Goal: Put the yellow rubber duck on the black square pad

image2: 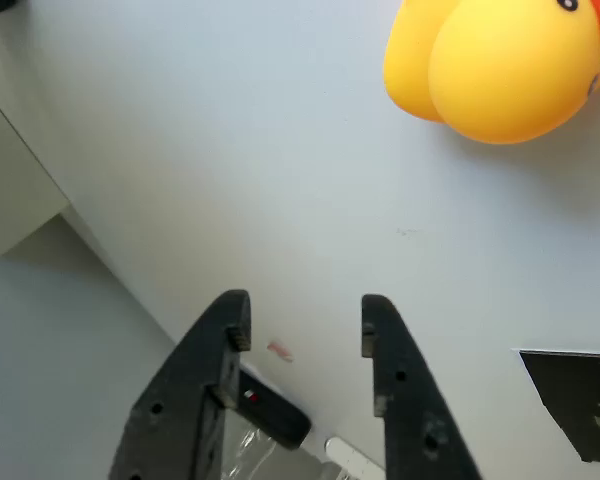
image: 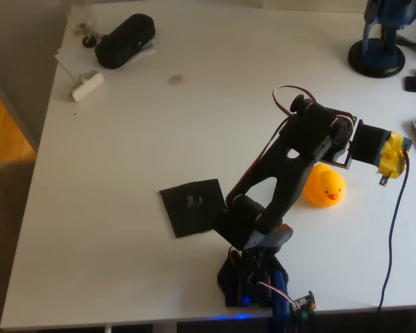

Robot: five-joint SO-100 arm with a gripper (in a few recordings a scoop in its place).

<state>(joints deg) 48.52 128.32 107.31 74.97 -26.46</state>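
My jaws stand released and empty; the small yellow rubber duck [image2: 505, 65] sits apart, the thin black square pad [image2: 582, 400] beside.

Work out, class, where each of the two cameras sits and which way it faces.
Overhead view: fixed above the white table, looking down on the black arm, yellow rubber duck and black square pad.
Wrist view: rides on the arm, looking along its open gripper across the tabletop; both black fingers show.
Shared: duck, pad, table.
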